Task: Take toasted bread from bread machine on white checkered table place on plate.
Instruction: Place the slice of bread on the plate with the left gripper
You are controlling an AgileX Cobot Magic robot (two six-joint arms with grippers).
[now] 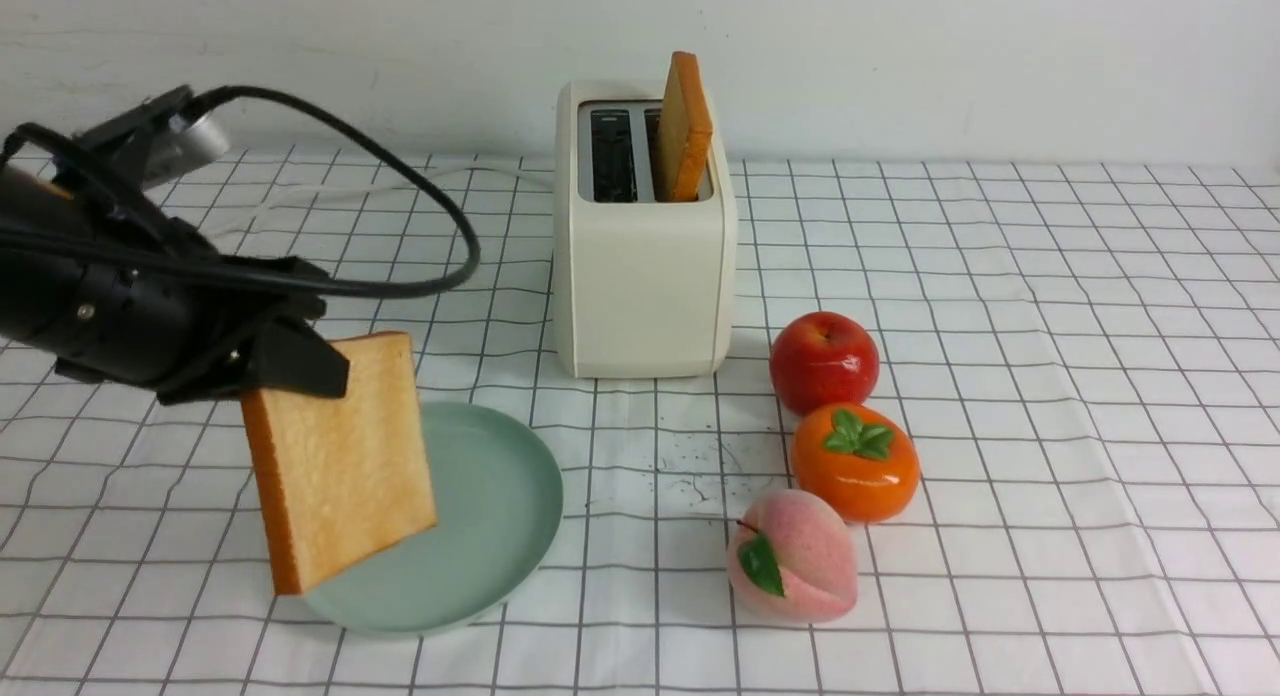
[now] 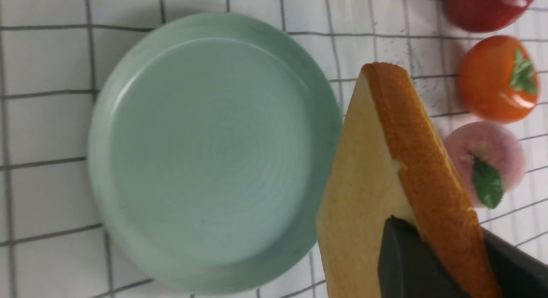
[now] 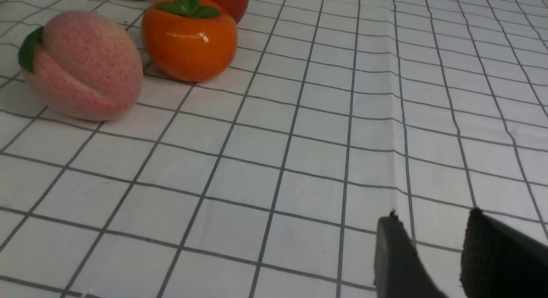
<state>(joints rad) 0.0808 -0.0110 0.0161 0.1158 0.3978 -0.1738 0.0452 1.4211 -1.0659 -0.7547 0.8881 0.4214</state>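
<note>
Table (image 1: 1050, 376), white-checkered and slightly wrinkled, meets plain white wall (image 1: 950, 46).

Bench (image 1: 1000, 306): carries every item below.
Bread machine (image 1: 640, 276): far centre.
Slotted toast slice (image 1: 686, 126): upright in the machine's right slot.
Plate (image 1: 500, 516): near and left of the machine, apart from it.
Held toast slice (image 1: 340, 456): tilted, over the plate's left part, top edge in the left end effector (image 1: 310, 371).
Apple (image 1: 823, 361): just right of the machine's near corner.
Persimmon (image 1: 855, 461): just nearer than the apple.
Peach (image 1: 792, 556): nearer again, slightly left.
Right end effector (image 3: 432, 246): over the bench, apart from the fruit.
</note>
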